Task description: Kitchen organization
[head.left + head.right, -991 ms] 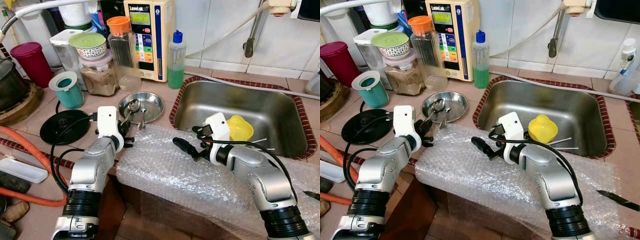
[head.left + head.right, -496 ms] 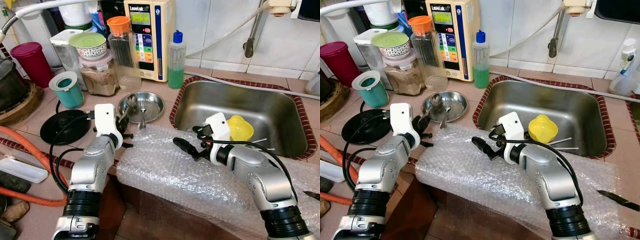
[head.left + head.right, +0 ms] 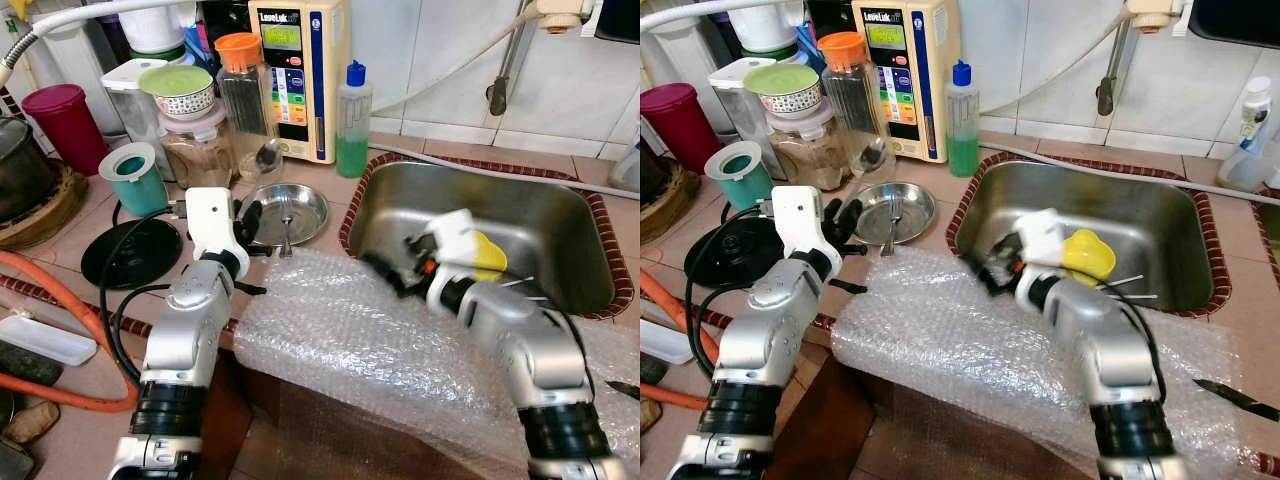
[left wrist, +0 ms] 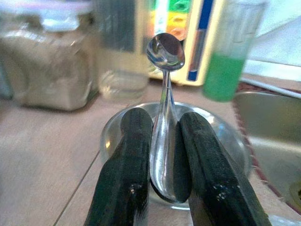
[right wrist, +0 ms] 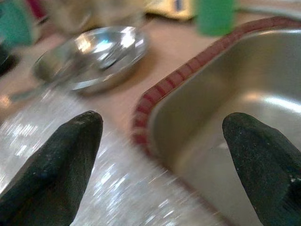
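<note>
My left gripper (image 3: 250, 215) is shut on the handle of a steel spoon (image 4: 165, 52), which stands with its bowl up above the round steel dish (image 3: 308, 210). In the left wrist view both fingers (image 4: 134, 141) press the spoon's handle. A fork lies across the dish's near rim. My right gripper (image 3: 390, 275) is open and blurred, low over the bubble wrap (image 3: 380, 340) at the left rim of the sink (image 3: 540, 230). Nothing sits between its fingertips (image 5: 51, 160). A yellow bowl (image 3: 487, 255) lies in the sink.
Behind the dish stand a teal cup (image 3: 135, 178), a jar of brown powder (image 3: 198, 150), an orange-lidded bottle (image 3: 245, 100), a green soap bottle (image 3: 352, 120) and a water unit (image 3: 295, 70). A black disc (image 3: 130, 250) and an orange hose (image 3: 60, 290) lie left. A knife (image 3: 1230, 397) rests far right.
My left gripper has lifted a spoon up out of the steel dish. My right gripper has swung from over the bubble wrap toward the sink's left rim.
</note>
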### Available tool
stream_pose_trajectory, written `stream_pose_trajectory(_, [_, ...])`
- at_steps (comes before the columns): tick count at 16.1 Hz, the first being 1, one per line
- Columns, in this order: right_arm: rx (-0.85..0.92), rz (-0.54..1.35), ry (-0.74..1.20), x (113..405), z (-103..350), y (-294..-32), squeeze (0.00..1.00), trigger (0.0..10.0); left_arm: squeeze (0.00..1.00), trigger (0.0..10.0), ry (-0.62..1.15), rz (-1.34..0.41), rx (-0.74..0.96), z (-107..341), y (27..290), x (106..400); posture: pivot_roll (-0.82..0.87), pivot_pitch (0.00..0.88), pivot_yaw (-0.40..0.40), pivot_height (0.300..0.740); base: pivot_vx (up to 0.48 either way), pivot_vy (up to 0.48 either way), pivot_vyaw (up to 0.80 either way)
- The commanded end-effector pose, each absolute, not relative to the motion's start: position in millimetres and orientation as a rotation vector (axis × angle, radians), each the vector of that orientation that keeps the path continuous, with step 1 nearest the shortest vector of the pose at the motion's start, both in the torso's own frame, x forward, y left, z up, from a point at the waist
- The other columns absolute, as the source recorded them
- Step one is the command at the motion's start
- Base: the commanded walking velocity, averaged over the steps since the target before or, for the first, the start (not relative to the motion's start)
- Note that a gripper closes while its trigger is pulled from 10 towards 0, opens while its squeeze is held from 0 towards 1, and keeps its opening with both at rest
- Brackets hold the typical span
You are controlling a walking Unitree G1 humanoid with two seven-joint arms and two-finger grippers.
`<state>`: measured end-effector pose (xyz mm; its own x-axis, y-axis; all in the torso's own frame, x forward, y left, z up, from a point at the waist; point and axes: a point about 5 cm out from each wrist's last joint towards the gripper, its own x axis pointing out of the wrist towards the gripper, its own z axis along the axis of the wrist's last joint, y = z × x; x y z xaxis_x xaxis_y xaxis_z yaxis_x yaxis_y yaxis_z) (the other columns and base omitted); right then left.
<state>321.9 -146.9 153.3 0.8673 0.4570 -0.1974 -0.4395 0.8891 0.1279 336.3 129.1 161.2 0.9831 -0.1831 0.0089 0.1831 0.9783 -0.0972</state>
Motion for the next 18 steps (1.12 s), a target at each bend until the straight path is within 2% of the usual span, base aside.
stream_pose_trajectory(1, [0.161, 0.402, 0.186, 329.9, 162.4, -152.7, 0.00, 10.0, 0.00, 0.0, -0.078, -0.235, -0.011, 171.4, 123.5, 332.6, 0.00, 0.000, 0.084, 0.740, 0.000, 0.000, 0.00])
stream_pose_trajectory(3, [0.340, 0.355, 0.150, 337.6, 171.3, -153.0, 0.00, 10.0, 0.00, 0.0, -0.126, -0.289, -0.001, 175.2, 114.5, 327.7, 0.01, 0.000, 0.077, 0.740, 0.000, 0.000, 0.00])
stream_pose_trajectory(6, [0.473, 0.413, 0.137, 342.2, 181.7, -137.6, 0.00, 10.0, 0.00, 0.0, -0.160, -0.337, 0.006, 176.9, 105.3, 323.7, 0.02, 0.000, 0.066, 0.740, 0.000, 0.000, 0.00])
stream_pose_trajectory(8, [0.626, 0.519, 0.102, 343.8, 199.6, -119.6, 0.00, 10.0, 0.00, 0.0, -0.180, -0.381, -0.002, 176.7, 95.7, 321.7, 0.02, 0.000, 0.056, 0.740, 0.000, 0.000, 0.00])
stream_pose_trajectory(10, [0.656, 0.566, 0.085, 342.5, 205.4, -114.9, 0.00, 10.0, 0.00, 0.0, -0.209, -0.413, -0.007, 180.7, 87.7, 320.7, 0.01, 0.000, 0.052, 0.740, 0.000, 0.000, 0.00])
stream_pose_trajectory(12, [0.704, 0.658, 0.049, 339.1, 212.5, -105.7, 0.00, 10.0, 0.00, 0.0, -0.247, -0.508, -0.035, 188.3, 68.0, 317.2, 0.00, 0.000, 0.049, 0.740, 0.000, 0.000, 0.00])
stream_pose_trajectory(17, [0.689, 0.663, 0.021, 346.7, 219.2, -100.2, 0.00, 10.0, 0.00, 0.0, -0.292, -0.645, -0.050, 196.7, 45.0, 307.1, -0.01, 0.000, 0.056, 0.740, 0.000, 0.000, 0.00])
stream_pose_trajectory(18, [0.683, 0.628, -0.006, 352.4, 223.2, -103.6, 0.00, 3.6, 0.00, 0.0, -0.297, -0.652, -0.052, 197.1, 43.7, 306.5, -0.02, 0.000, 0.059, 0.740, 0.000, 0.000, 0.00])
